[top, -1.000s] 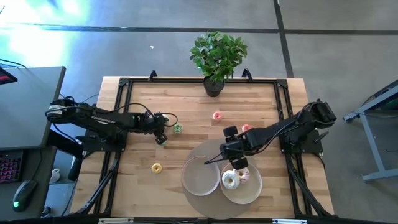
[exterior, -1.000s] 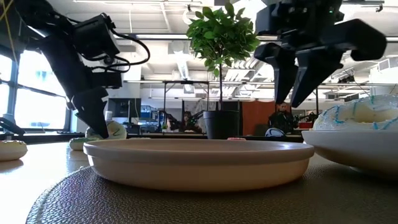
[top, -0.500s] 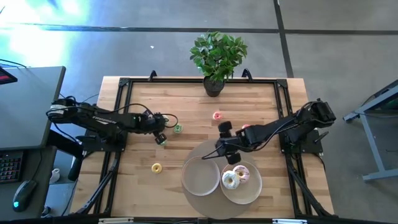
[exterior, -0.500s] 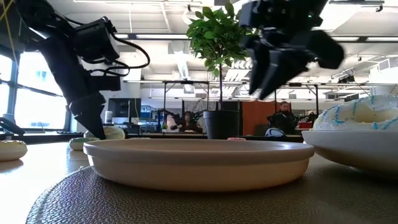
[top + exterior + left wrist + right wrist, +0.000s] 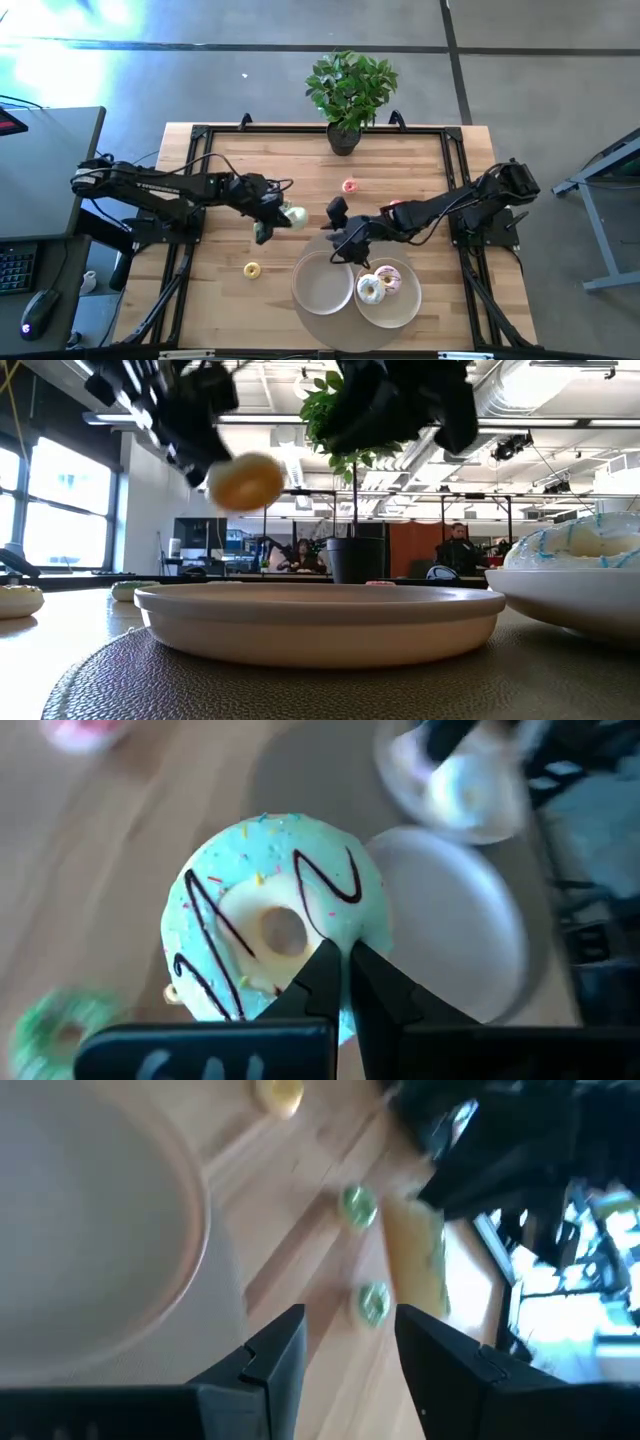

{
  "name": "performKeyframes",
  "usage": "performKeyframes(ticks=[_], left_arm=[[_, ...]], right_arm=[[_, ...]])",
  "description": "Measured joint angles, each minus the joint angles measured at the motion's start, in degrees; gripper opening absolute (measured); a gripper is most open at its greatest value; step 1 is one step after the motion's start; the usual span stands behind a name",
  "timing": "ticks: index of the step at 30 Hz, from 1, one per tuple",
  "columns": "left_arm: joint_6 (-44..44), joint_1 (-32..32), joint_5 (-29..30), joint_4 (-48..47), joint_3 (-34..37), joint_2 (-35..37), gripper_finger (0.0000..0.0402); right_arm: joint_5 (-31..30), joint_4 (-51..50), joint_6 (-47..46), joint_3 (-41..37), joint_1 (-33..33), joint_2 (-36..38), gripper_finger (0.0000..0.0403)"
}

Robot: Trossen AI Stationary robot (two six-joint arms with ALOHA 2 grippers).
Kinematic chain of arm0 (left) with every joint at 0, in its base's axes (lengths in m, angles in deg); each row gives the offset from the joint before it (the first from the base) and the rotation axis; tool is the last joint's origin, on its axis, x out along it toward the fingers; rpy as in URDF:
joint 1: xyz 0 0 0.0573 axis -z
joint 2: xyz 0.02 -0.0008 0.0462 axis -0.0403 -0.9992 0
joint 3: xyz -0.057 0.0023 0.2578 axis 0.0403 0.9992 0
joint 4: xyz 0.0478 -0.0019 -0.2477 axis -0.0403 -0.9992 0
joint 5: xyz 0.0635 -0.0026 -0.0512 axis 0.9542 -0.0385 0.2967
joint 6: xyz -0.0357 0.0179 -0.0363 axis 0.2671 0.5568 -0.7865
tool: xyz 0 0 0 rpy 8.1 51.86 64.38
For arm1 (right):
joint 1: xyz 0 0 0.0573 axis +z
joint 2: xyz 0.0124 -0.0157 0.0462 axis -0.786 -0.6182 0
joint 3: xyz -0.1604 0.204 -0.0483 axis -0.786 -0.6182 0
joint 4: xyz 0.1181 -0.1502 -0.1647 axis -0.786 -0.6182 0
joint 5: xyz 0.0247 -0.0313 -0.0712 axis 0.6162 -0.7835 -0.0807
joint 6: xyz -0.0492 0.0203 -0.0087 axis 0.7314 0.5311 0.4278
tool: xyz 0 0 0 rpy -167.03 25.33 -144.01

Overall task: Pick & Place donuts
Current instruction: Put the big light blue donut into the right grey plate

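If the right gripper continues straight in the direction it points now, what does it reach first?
Probably the light-blue-iced donut held by the left gripper. The right gripper is open and points across the table toward it, past the empty bowl. Their relative height is unclear, so it might pass below.

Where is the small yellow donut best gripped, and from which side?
Come from straight above. The yellow donut lies flat on the wood, alone, left of the empty bowl; pinch across its ring, or put one finger in the hole. The left end effector is nearer but holds the light-blue-iced donut; the right end effector is open.
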Motion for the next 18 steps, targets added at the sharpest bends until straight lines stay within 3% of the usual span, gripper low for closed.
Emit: performKeyframes(ticks=[6,12,18], left_arm=[[1.15,4.84,1.35,4.22,-1.74,-3.56,0.0003],[0.18,6.17,2.05,7.01,-3.97,-7.52,0.0003],[0.71,6.13,2.15,6.62,-6.57,-8.18,0.0003]], right_arm=[[2.54,6.52,0.6,0.0,-0.5,-0.02,0.0148],[12.47,9.26,0.47,0.0,-1.81,-0.41,0.017],[12.27,9.42,0.53,0.0,-1.9,-2.58,0.0194]])
